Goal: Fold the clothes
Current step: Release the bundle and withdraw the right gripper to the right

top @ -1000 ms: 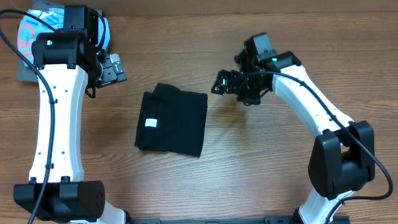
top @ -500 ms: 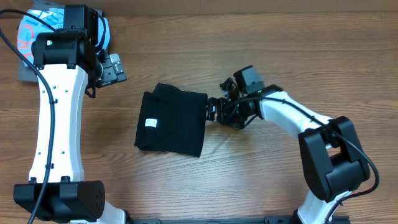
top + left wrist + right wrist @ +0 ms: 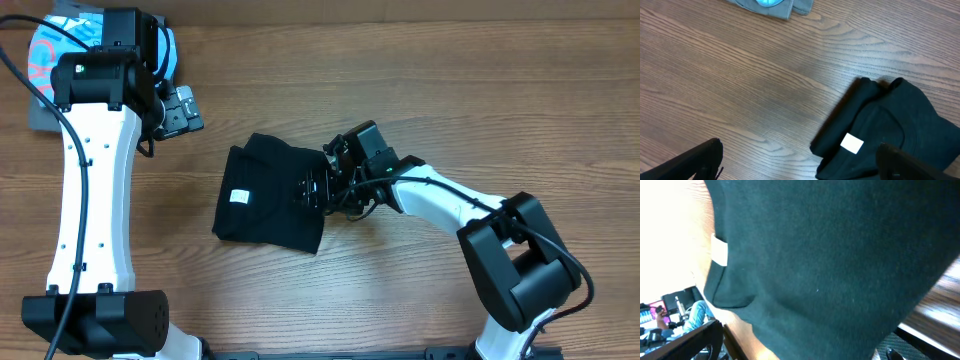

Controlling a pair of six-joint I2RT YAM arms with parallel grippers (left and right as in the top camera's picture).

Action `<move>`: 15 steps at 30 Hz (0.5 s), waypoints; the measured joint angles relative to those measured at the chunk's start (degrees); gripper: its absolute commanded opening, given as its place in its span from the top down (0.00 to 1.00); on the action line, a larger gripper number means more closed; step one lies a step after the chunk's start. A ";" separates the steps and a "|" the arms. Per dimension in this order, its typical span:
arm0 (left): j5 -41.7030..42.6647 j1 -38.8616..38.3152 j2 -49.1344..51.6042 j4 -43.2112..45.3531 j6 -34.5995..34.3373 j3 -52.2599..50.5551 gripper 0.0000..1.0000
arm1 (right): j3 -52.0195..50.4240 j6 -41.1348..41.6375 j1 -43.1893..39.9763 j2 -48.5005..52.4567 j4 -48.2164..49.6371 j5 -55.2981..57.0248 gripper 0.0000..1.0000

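Wooden surface (image 3: 480, 80) holds the black T-shirt (image 3: 265, 195) folded into a compact rectangle; I judge little remains. Right fingers (image 3: 690, 341) spread over its right edge, left fingers (image 3: 695, 160) spread, idle.

The left arm (image 3: 95, 200) stretches straight out from its base along the left side, wrist turned inward, the left gripper (image 3: 186, 108) with jaws spread wide. The right arm (image 3: 440, 203) bends at the elbow and reaches toward the centre, the right gripper (image 3: 312, 188) angled low, jaws likewise wide apart.
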 measured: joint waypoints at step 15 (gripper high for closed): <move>0.02 0.00 0.00 0.00 0.00 0.00 0.00 | 0.02 3.76 0.61 4.44 1.99 1.88 0.68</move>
